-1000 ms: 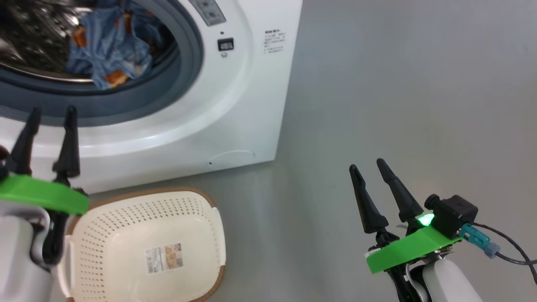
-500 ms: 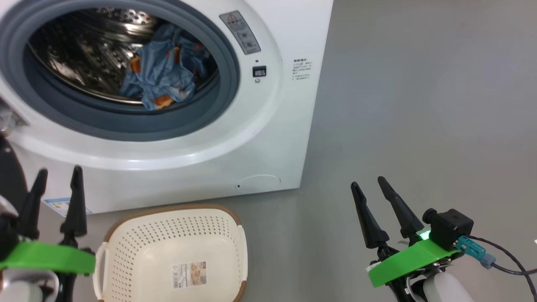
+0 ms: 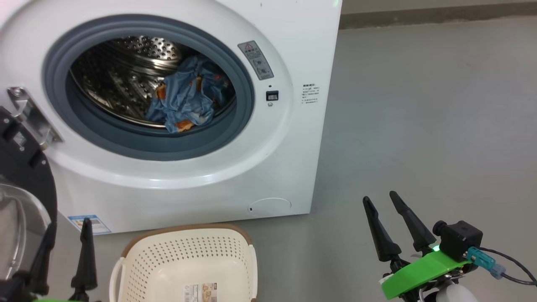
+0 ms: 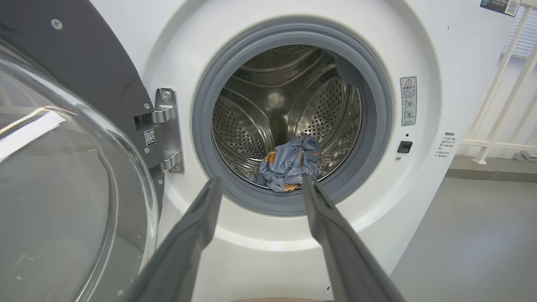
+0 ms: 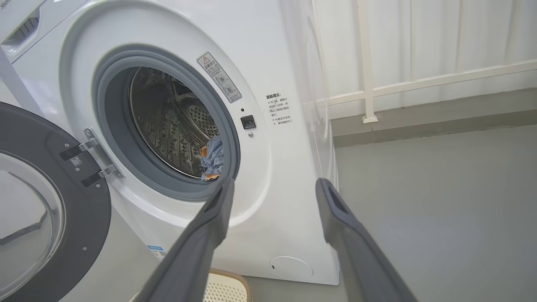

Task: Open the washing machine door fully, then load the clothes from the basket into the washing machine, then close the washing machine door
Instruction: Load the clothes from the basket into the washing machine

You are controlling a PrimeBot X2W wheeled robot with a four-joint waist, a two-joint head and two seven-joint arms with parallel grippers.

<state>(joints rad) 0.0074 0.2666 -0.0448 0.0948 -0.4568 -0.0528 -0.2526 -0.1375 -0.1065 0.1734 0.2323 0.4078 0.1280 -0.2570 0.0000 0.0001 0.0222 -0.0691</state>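
Both hands are moving, fingers spread wide, nothing held. The left hand (image 3: 68, 223) is low beside the basket (image 3: 188, 229), and the right hand (image 3: 379, 196) is well off over the floor, judged clear of the opening. The basket sits at the washer (image 3: 293, 50) foot. No garment shows in its visible part, and its near end is cut off. The clothes (image 3: 184, 105) lie bunched at the drum's front lip, inside the gasket. The door (image 3: 29, 176) hangs swung out left, partly out of frame. Loading appears done, closing outstanding.

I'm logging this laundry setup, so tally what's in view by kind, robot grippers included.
washing machine: 1
washing machine door, open: 1
basket: 1
clothes bundle, in the drum: 1
grippers, jaws open: 2, left gripper and right gripper
Total: 6
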